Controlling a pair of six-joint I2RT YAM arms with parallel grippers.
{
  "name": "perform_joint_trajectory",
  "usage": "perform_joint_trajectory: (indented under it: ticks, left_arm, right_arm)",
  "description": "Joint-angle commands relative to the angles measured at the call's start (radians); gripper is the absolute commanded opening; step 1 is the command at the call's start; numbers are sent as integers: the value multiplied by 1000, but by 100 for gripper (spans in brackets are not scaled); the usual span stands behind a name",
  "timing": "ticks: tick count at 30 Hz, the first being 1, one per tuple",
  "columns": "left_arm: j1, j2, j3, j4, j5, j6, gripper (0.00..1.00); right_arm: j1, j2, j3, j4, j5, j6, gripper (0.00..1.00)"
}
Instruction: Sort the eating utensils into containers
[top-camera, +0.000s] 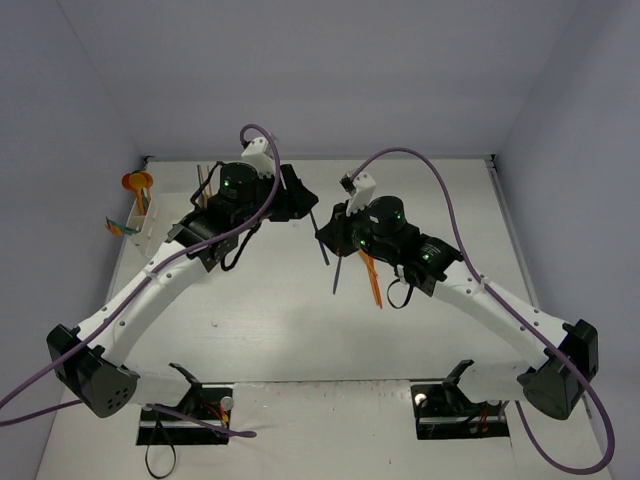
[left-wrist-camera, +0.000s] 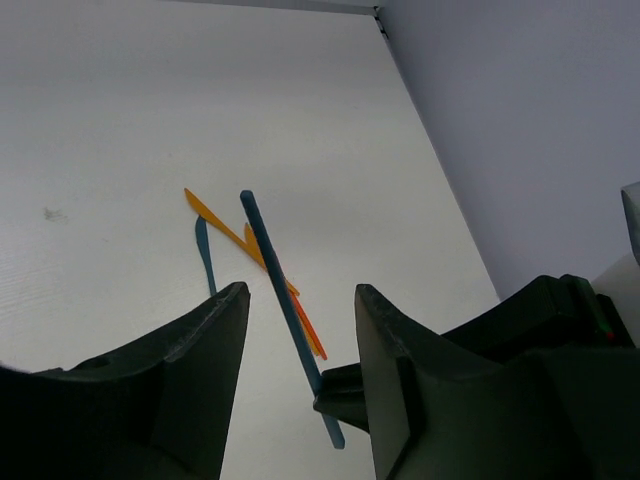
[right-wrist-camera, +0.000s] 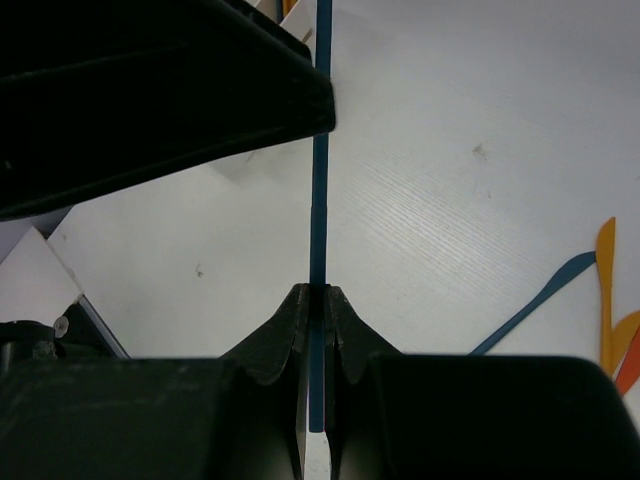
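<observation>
Your right gripper (right-wrist-camera: 318, 292) is closed tight on a thin blue stick (right-wrist-camera: 321, 180). Both fingertips press it from the two sides near its one end, and the rest of the stick reaches away from the fingers toward the left arm. Your left gripper (left-wrist-camera: 300, 295) has its jaws apart. In the left wrist view the blue stick passes through the gap between the two fingers, and I see free space on each side of it, so the left jaws hold nothing. Both grippers are close together above the middle of the table (top-camera: 300, 330), and the stick is lifted off the surface. Under them on the table lie some orange utensils (left-wrist-camera: 225, 228), crossing one over the other, and just beside them a teal utensil (left-wrist-camera: 205, 255). The containers (top-camera: 143, 228) stand at the far left edge of the table, well apart from the two grippers. An orange spoon (top-camera: 138, 182) stands up out of them, but which compartment it is in I cannot tell.
</observation>
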Motion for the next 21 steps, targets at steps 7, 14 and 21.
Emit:
perform_joint_trajectory:
  ticks: [7,14,21]
  left_arm:
    - [-28,26,7,112,-50,-40,19]
    - [-29,19,2,116,-54,-51,0]
    - [-17,2,1,82,-129,22,0]
  right_arm:
    - [10,-26,22,111,-43,13,0]
    - [10,-16,19,117,-46,12,12]
    - [7,-19,8,116,-29,13,56]
